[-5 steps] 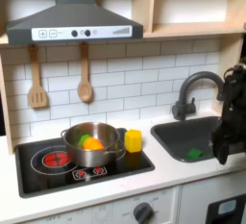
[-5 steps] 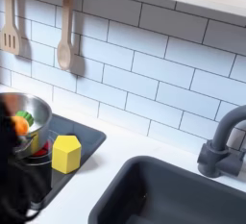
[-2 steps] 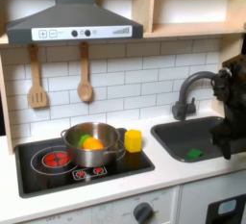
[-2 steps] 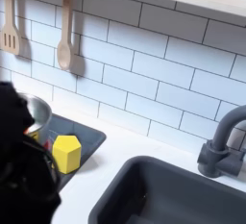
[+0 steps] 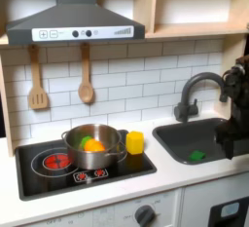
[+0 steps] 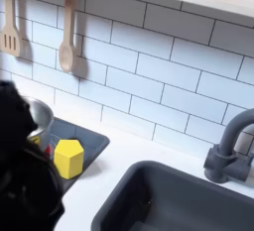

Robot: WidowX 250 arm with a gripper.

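Note:
In the first exterior view my black arm stands at the right edge, over the right end of the dark sink (image 5: 185,133). The gripper (image 5: 225,151) hangs low there, its fingers too dark and cropped to read. A small green piece (image 5: 197,155) lies in the sink just left of it. A silver pot (image 5: 94,143) with orange and green pieces inside sits on the stove (image 5: 58,172), and a yellow block (image 5: 135,142) stands beside it. In the second exterior view the arm (image 6: 22,175) is a black mass at the lower left, covering most of the pot beside the yellow block (image 6: 68,159).
A grey faucet (image 5: 195,87) arches over the back of the sink. A wooden spatula (image 5: 37,80) and wooden spoon (image 5: 86,75) hang on the tiled wall under the range hood (image 5: 73,21). White counter runs along the front.
In the first exterior view the arm has drifted right, towards the frame's edge. In the second exterior view its black bulk has risen and now covers the pot.

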